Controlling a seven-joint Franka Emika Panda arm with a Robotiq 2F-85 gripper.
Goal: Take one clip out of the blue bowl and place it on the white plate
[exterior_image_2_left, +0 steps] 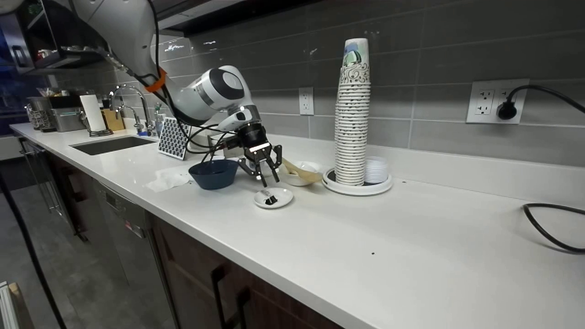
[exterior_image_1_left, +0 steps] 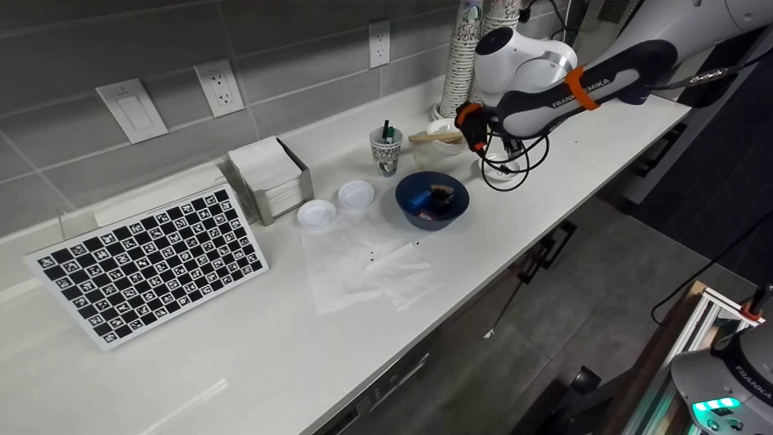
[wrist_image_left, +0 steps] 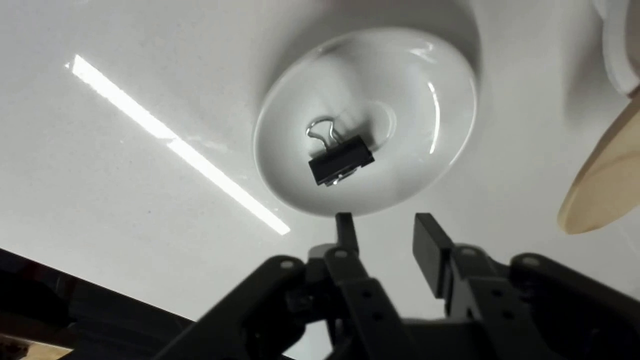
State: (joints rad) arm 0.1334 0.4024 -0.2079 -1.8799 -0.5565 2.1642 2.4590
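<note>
The white plate (exterior_image_2_left: 285, 197) stands on the counter with a black binder clip (exterior_image_2_left: 271, 200) lying in it. In the wrist view the clip (wrist_image_left: 342, 161) lies on its side with one wire handle showing, inside the plate (wrist_image_left: 415, 115). My gripper (exterior_image_2_left: 270, 183) is above the plate, pointing down, with its fingers apart. In the wrist view the gripper (wrist_image_left: 385, 220) has nothing between its fingers. Cables partly cover the plate (exterior_image_1_left: 492, 176) in an exterior view. The blue bowl (exterior_image_1_left: 452, 219) holds several dark, blue and brown items; in an exterior view only the outside of the bowl (exterior_image_2_left: 214, 178) shows.
A white bowl with a wooden utensil (exterior_image_2_left: 302, 172) stands beside the plate. A tall cup stack (exterior_image_2_left: 353, 132) stands on a tray. A cup of pens (exterior_image_1_left: 385, 158), two small white dishes (exterior_image_1_left: 356, 194), a napkin holder (exterior_image_1_left: 278, 181) and a checkered board (exterior_image_1_left: 151, 263) line the wall.
</note>
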